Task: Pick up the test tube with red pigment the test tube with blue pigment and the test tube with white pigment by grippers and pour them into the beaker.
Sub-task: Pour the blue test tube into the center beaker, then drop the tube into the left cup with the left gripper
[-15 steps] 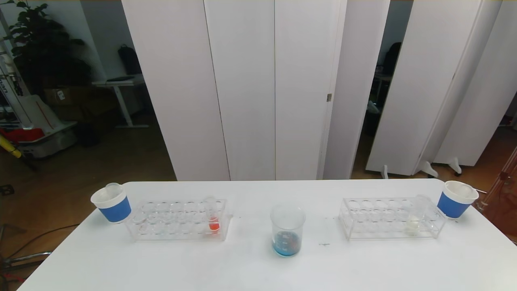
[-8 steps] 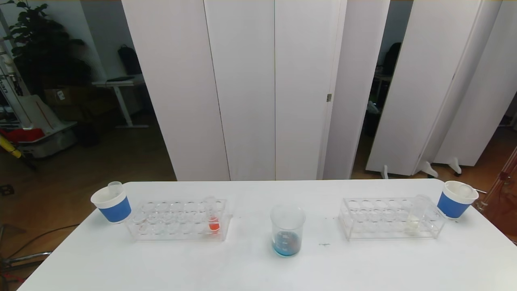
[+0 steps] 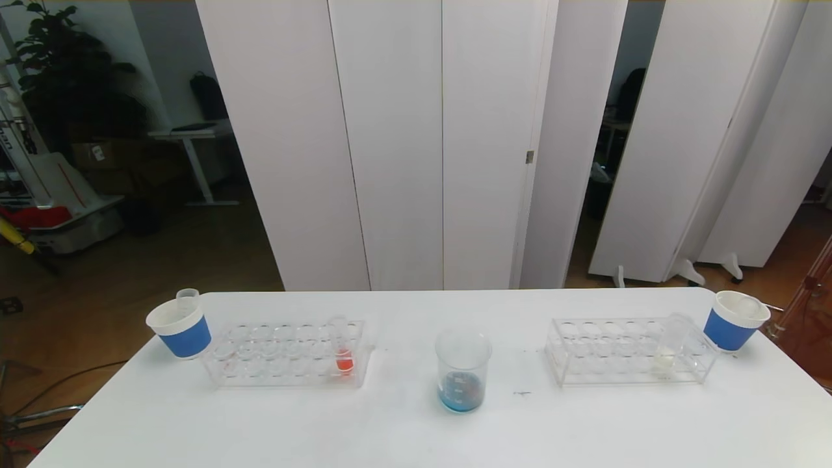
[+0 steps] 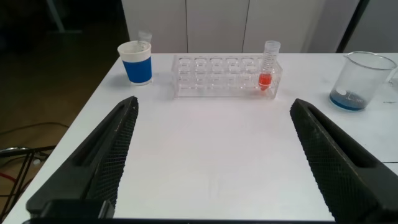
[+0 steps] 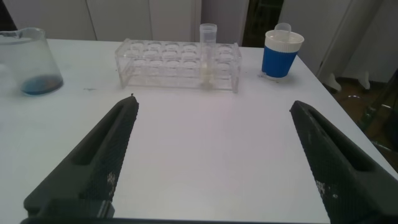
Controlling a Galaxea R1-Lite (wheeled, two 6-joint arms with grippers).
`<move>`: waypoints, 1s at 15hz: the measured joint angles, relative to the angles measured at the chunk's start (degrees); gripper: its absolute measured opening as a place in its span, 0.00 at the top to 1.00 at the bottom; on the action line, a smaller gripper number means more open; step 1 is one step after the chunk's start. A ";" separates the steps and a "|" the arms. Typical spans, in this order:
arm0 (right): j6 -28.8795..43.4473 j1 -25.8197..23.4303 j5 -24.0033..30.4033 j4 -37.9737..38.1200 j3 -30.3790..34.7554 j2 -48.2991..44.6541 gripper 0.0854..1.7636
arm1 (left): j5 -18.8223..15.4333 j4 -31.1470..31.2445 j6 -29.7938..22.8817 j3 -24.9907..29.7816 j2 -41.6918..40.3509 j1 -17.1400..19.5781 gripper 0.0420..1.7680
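Three pigments on the list, and going by the blue puddle sitting in the bottom of the beaker [image 3: 462, 370], blue looked already poured. The beaker stood mid-table between the two racks. I couldn't spot a blue tube anywhere with liquid in it; an empty tube poked out of each paper cup [image 3: 180, 327], so my guess was it ended up there.

The test tube with red pigment [image 3: 342, 351] stood upright at the beaker-side end of the left rack [image 3: 286, 354]. The test tube with white pigment [image 3: 669, 348] stood in the right rack [image 3: 627, 351], toward the end nearest the other cup [image 3: 734, 320], and looked a bit tilted.

So I'd call it between pours, with red or white up next. Either way that needed a reach forward, a pinch on the upper part of the tube above the rack, and a straight lift before swinging over to the beaker.

My left gripper [image 4: 211, 155] hung low over the near table edge, jaws spread wide, holding nothing. My right gripper [image 5: 211, 155] was the same deal on its side: wide apart, touching nothing, well short of its rack.
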 joint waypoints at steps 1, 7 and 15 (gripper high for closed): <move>-0.02 0.00 0.00 0.00 0.00 0.00 0.01 | -0.55 -2.23 0.00 2.62 -0.85 0.02 0.01; -0.02 0.00 -0.02 0.00 0.00 0.00 0.01 | -1.17 -10.25 0.11 13.79 -2.50 0.02 0.01; -0.02 0.00 -0.02 0.00 0.00 0.00 0.01 | -0.96 -11.96 0.66 16.04 -2.55 0.07 0.01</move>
